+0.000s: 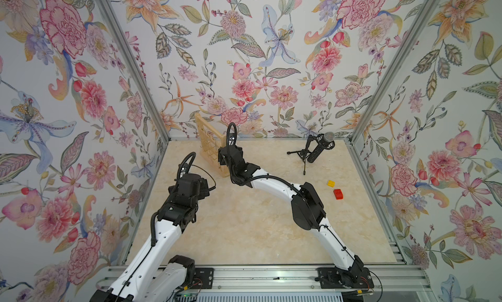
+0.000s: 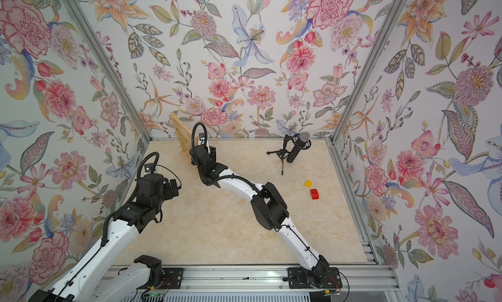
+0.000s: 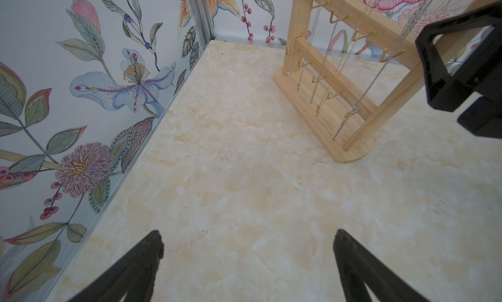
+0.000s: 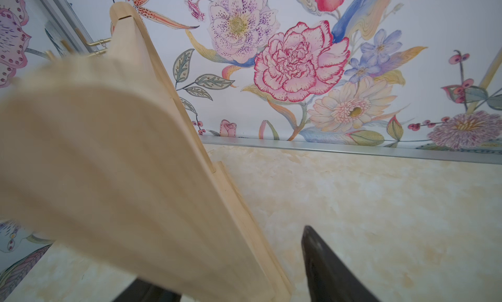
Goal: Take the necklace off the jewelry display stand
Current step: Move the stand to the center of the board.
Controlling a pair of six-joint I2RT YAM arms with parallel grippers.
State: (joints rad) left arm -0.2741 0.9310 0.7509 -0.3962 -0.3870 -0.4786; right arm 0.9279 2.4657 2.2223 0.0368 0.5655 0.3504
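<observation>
Right arm (image 1: 271,183) stretched across the marble-patterned tabletop (image 1: 258,227) to the wooden jewelry display stand (image 1: 209,137), which stands upright at the far left, close to the floral back wall (image 1: 244,56). The right claw (image 1: 222,158) is spread around the stand's near end. In the right wrist view one black finger (image 4: 326,265) sits clear of the wood, so the claw is released, not clamped.

A long silver necklace (image 3: 379,72) hangs among other thin chains from the stand's gold hooks (image 3: 338,18), trailing down toward the base. The left claw (image 3: 248,232) hovers over bare tabletop near the stand, spread wide and empty.

A microphone (image 1: 320,147) on a tripod, a yellow brick (image 1: 330,183) and a red brick (image 1: 338,193) sit well off to the right.
</observation>
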